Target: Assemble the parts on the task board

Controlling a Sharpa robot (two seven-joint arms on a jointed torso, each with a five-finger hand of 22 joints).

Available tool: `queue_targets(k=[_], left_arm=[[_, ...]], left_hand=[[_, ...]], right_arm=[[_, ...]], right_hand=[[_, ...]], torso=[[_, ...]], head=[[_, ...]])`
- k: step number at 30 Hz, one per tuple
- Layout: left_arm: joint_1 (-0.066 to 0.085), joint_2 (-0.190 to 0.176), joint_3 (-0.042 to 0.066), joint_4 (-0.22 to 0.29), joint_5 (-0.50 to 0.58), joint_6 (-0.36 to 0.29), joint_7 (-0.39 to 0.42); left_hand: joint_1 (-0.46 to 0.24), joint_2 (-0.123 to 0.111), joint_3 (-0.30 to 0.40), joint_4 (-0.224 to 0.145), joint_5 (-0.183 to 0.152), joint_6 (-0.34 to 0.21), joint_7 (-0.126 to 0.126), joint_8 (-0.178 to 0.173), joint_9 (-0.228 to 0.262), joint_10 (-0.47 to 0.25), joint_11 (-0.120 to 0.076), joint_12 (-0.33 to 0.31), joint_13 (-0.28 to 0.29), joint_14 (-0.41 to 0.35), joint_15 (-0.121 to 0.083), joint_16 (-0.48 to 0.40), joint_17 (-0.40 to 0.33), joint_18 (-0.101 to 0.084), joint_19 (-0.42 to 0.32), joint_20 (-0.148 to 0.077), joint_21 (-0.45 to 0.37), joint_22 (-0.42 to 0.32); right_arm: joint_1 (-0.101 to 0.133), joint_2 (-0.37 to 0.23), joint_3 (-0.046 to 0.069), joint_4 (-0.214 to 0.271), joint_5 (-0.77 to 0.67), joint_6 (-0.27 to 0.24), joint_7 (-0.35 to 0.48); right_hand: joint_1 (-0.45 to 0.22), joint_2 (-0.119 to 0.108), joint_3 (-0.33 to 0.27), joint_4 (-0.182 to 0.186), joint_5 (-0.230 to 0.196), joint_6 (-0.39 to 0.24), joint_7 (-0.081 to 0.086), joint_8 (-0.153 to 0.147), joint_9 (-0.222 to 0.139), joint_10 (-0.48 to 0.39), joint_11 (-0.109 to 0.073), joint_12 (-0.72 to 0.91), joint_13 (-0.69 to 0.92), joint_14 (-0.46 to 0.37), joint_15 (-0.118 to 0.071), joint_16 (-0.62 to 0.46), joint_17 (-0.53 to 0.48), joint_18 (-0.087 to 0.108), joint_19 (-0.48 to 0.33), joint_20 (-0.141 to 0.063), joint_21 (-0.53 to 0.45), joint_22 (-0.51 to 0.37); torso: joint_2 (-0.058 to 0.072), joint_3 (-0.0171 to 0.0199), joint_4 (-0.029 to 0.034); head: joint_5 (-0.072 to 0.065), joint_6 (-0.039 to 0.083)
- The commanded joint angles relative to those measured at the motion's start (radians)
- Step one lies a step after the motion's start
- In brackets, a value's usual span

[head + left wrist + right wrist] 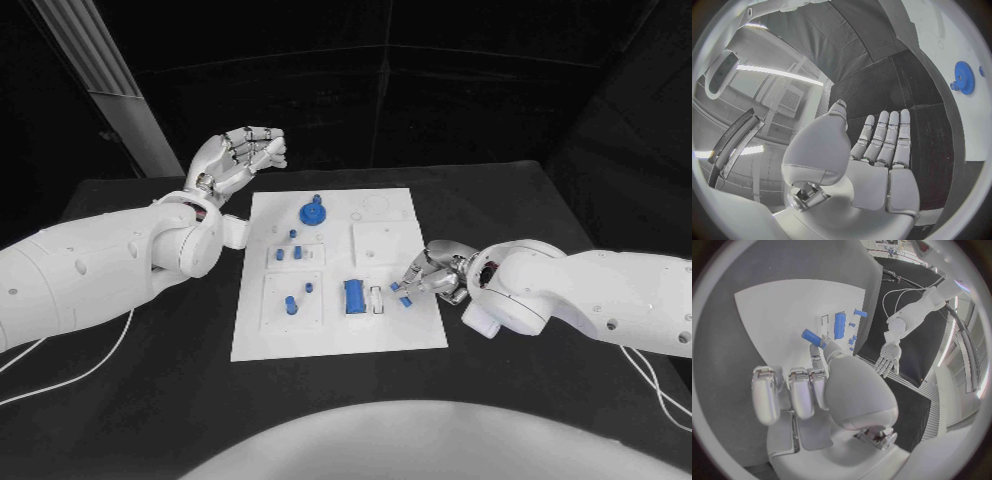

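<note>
A robotics lab or test cell, not a home. A black table (144,400) fills the lower half of the head view, with a white task board (335,330) at its centre. Black curtains (433,80) close off the whole upper half of the frame behind the table. A pale metal beam (108,80) slants through the upper left. In the left wrist view, long ceiling strip lights (779,73) and a wall vent (789,100) appear at the left.
</note>
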Motion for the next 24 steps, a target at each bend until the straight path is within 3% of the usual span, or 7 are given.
queue_targets(k=[1, 9, 24], left_arm=[[0.001, 0.003, 0.001, -0.001, 0.002, 0.011, 0.095], [0.001, 0.005, 0.001, -0.002, 0.002, 0.012, 0.095], [0.001, 0.006, 0.001, -0.003, 0.002, 0.014, 0.093]], left_hand=[[-0.003, 0.011, -0.004, 0.000, 0.005, -0.007, 0.111, 0.006, -0.001, -0.009, 0.000, 0.005, -0.002, -0.004, 0.000, 0.006, -0.001, -0.009, 0.002, 0.000, -0.003, -0.001], [-0.002, 0.013, -0.008, 0.000, 0.008, -0.009, 0.111, 0.010, -0.001, -0.012, 0.000, 0.009, -0.002, -0.007, 0.000, 0.012, -0.008, -0.009, 0.001, 0.000, -0.004, -0.002], [-0.002, 0.014, -0.009, 0.000, 0.008, -0.010, 0.111, 0.011, -0.001, -0.012, 0.000, 0.010, -0.002, -0.007, 0.000, 0.013, -0.009, -0.010, 0.001, 0.000, -0.004, -0.002]], right_arm=[[0.002, 0.009, 0.001, -0.008, 0.131, 0.008, 0.024], [0.002, 0.037, 0.000, -0.033, 0.211, 0.031, -0.001], [0.002, 0.068, 0.000, -0.059, 0.276, 0.023, -0.038]], right_hand=[[-0.002, 0.012, 0.002, 0.005, 0.001, 0.031, -0.019, -0.010, -0.003, 0.104, -0.004, -0.006, 0.261, 0.106, 0.003, 0.002, 0.263, -0.007, 0.104, 0.000, 0.003, 0.263], [-0.016, 0.008, 0.001, 0.014, -0.007, 0.038, -0.020, -0.021, -0.009, 0.104, -0.005, -0.006, 0.261, 0.106, 0.002, 0.002, 0.263, -0.007, 0.104, 0.000, 0.003, 0.263], [-0.040, 0.005, -0.004, 0.034, -0.018, 0.051, -0.023, -0.039, -0.018, 0.104, -0.008, -0.006, 0.261, 0.106, 0.000, 0.002, 0.263, -0.007, 0.104, -0.001, 0.003, 0.263]], torso=[[0.000, -0.0007, 0.0004], [0.000, 0.0001, 0.0008], [0.001, 0.0004, -0.0008]], head=[[-0.002, 0.000], [-0.003, 0.000], [-0.001, 0.000]])
